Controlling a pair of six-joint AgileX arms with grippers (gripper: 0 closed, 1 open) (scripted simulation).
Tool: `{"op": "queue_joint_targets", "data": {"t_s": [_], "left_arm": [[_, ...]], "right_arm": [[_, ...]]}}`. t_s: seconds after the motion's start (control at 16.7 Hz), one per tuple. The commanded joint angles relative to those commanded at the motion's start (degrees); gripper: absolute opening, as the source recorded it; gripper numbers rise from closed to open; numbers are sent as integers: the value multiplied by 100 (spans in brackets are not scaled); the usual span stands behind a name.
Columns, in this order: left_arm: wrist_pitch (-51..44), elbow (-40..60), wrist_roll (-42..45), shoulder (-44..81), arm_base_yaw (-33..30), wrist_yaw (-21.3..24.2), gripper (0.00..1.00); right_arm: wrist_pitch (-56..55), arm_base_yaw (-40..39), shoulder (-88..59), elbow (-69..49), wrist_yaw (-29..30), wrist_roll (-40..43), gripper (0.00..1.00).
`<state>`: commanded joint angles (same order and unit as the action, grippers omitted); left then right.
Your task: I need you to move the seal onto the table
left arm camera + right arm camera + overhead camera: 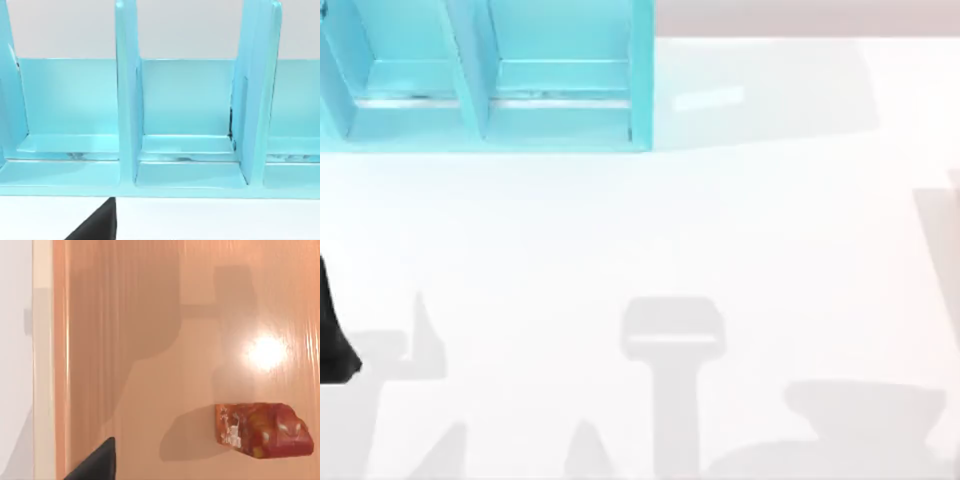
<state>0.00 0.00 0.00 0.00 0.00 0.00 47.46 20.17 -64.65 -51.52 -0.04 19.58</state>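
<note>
The seal (262,436), a small orange-red lumpy figure, lies on its side on a glossy orange-tan surface (150,340) in the right wrist view. A black part of my right gripper (95,465) hangs above that surface, well apart from the seal. The white table (15,365) borders the orange-tan surface along a pale edge. From above, the table (720,230) is wide and bare, and my left arm (332,335) shows as a black shape at its left edge. A black part of my left gripper (95,225) faces the shelf.
A turquoise-blue shelf unit (485,80) with upright dividers stands at the table's far left; its compartments (187,105) look empty in the left wrist view. Grey shadows of the arms fall across the table's near half.
</note>
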Motion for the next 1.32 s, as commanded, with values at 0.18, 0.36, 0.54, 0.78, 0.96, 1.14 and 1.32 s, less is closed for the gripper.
{"op": "queue_joint_targets", "data": {"t_s": [0.18,0.36,0.54,0.78,0.96,1.14,1.32], "left_arm": [[0,0,0,0,0,0,100],[0,0,0,0,0,0,100],[0,0,0,0,0,0,100],[0,0,0,0,0,0,100],[0,0,0,0,0,0,100],[0,0,0,0,0,0,100],[0,0,0,0,0,0,100]], "right_arm": [[983,416,-1447,-1089,-1,406,100],[1719,725,-2529,-1898,-5,713,100],[2121,895,-3090,-2332,-7,882,100],[2174,918,-3162,-2387,-8,904,100],[2079,892,-3151,-2288,-7,890,100],[1660,903,-3208,-1920,-8,886,100],[1055,913,-3387,-1488,-7,897,100]]}}
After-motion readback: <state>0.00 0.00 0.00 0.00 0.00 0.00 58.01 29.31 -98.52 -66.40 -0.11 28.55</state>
